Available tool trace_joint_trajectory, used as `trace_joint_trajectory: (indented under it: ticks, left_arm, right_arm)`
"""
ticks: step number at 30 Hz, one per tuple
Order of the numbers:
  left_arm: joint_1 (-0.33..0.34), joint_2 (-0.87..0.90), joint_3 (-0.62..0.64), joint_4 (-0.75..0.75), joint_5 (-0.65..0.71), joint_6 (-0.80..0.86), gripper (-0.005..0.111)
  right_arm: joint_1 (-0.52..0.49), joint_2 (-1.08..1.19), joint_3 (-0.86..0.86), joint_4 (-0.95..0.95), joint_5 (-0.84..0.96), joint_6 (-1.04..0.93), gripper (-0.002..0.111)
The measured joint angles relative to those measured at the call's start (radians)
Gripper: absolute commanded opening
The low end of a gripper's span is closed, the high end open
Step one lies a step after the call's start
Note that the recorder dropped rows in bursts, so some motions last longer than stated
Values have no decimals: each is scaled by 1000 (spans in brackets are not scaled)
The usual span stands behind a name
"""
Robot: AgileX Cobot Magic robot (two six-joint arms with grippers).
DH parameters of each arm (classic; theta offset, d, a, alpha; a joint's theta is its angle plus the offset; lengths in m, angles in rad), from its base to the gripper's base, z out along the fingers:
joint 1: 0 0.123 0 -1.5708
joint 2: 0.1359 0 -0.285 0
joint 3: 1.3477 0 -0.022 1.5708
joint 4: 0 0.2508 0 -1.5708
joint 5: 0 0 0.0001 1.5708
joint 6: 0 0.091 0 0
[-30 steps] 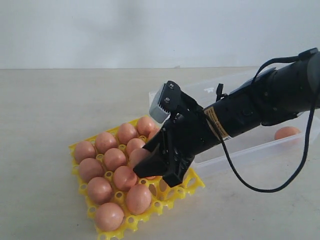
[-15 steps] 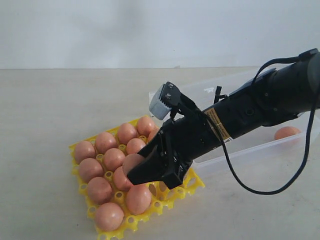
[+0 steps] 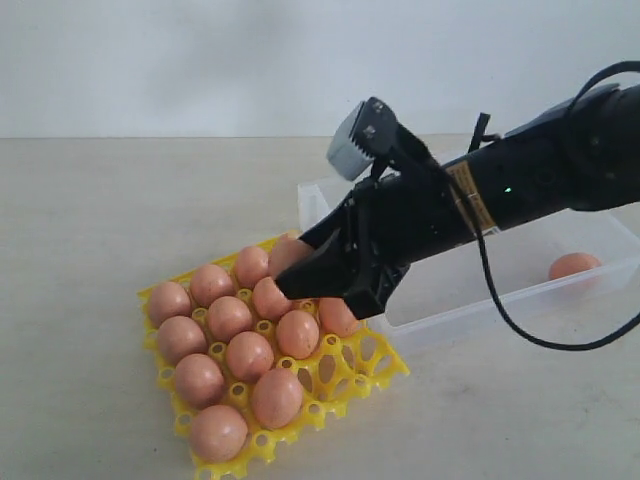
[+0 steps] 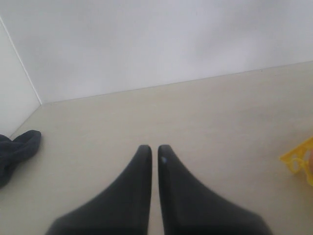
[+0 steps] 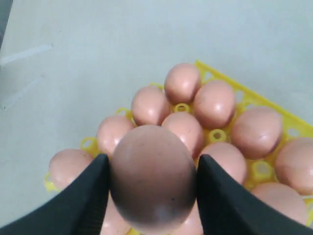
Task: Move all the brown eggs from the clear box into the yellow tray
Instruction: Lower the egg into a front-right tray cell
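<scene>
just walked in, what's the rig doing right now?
The right gripper holds a brown egg just above the yellow tray, where most cups already hold eggs. One egg lies in the clear box. The left gripper is shut and empty over the table, off to the side of the tray.

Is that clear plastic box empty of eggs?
No, one brown egg lies inside the clear box, near its right end.
</scene>
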Motion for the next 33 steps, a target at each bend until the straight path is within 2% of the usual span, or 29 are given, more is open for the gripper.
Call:
trace_joint_trajectory:
  ticks: [6,11,14,33]
  left_arm:
    - [0,0,0,0,0,0,4]
    - [0,0,0,0,0,0,4]
    - [0,0,0,0,0,0,4]
    - [0,0,0,0,0,0,4]
  right_arm:
    - [-26,-24,55,6,-81,15,0]
    - [-19,-24,176,0,92,-18,0]
    - [-19,-24,209,0,124,-41,0]
    - [44,65,211,103,158,-116,0]
